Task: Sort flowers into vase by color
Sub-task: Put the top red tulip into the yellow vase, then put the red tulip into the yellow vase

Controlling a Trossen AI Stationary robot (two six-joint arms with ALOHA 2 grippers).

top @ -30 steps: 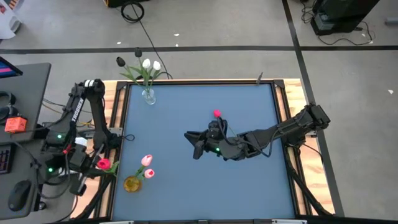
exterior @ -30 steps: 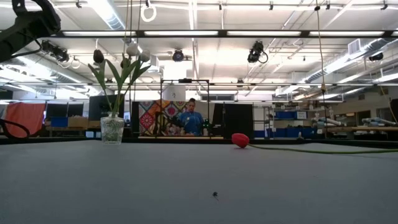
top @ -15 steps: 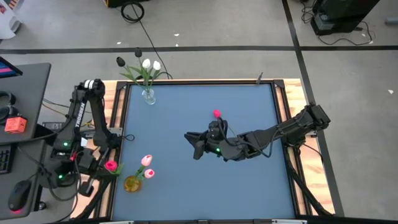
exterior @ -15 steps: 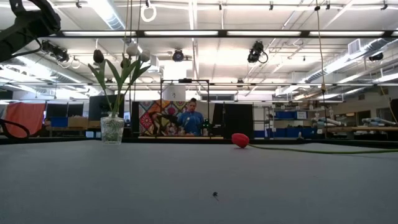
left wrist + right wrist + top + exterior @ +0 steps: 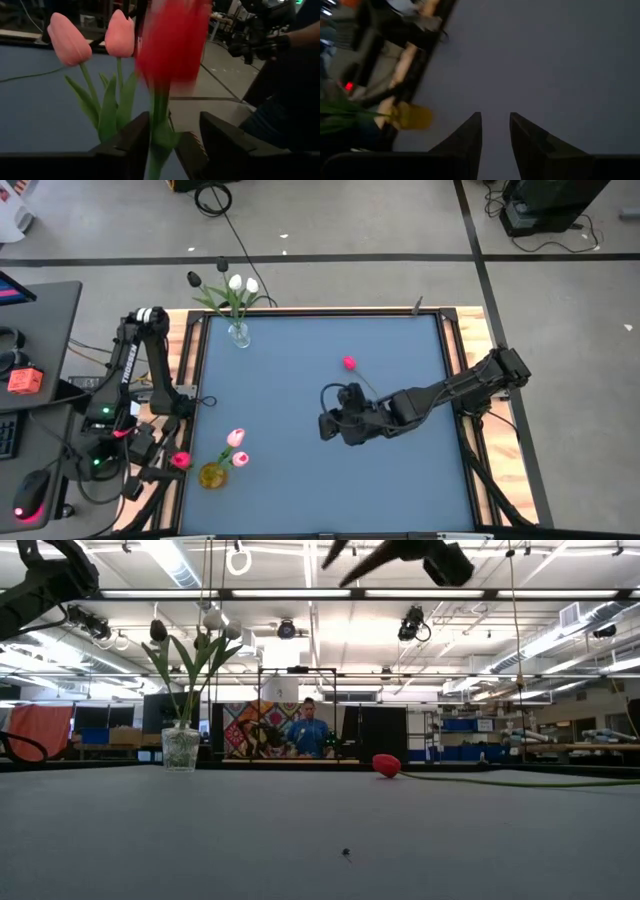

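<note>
two pink tulips (image 5: 237, 438) in your yellow vase (image 5: 213, 476), four in the clear vase (image 5: 239, 334).
left gripper (image 5: 172, 145) is letting go of a red tulip (image 5: 181, 460) beside the yellow vase; right gripper (image 5: 495, 131), released, near one red flower (image 5: 349, 364).

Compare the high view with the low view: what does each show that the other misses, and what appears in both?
Only the high view shows the yellow vase with two pink tulips, and the left gripper off the table's left edge letting go of a red tulip.

Only the low view shows the room behind, where a person stands.

Both show the right gripper over mid-table, the clear vase of white and dark tulips at the far left corner, and the loose red tulip lying flat on the blue table.
</note>
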